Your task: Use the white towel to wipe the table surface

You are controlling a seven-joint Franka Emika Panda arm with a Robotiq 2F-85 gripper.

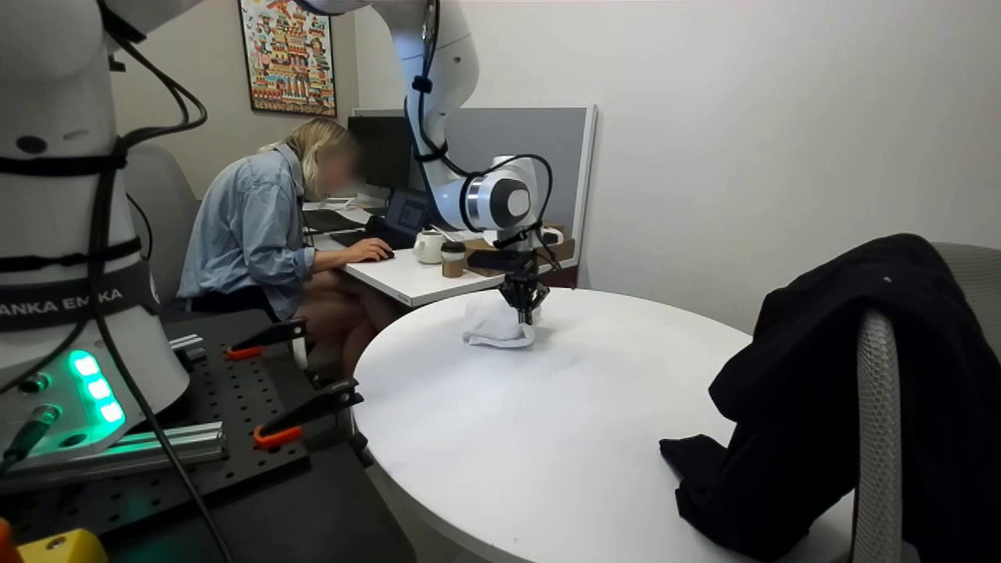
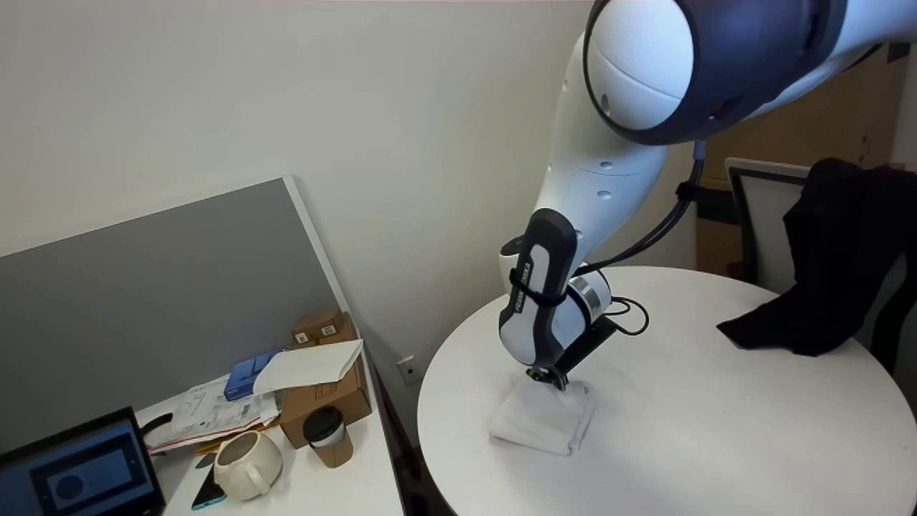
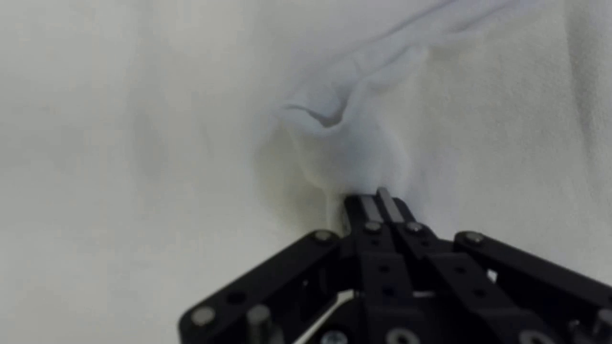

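The white towel lies folded on the round white table near its edge by the desk. It also shows in an exterior view, flat with layered edges. My gripper points down at the towel and touches it; it shows too in an exterior view. In the wrist view the fingertips are pressed close together on a bunched fold of the towel. The cloth between the finger pads is mostly hidden.
A black garment hangs over a chair and reaches onto the table. Beside the table stands a white desk with a mug, a lidded cup, cardboard boxes and a laptop. A person sits there.
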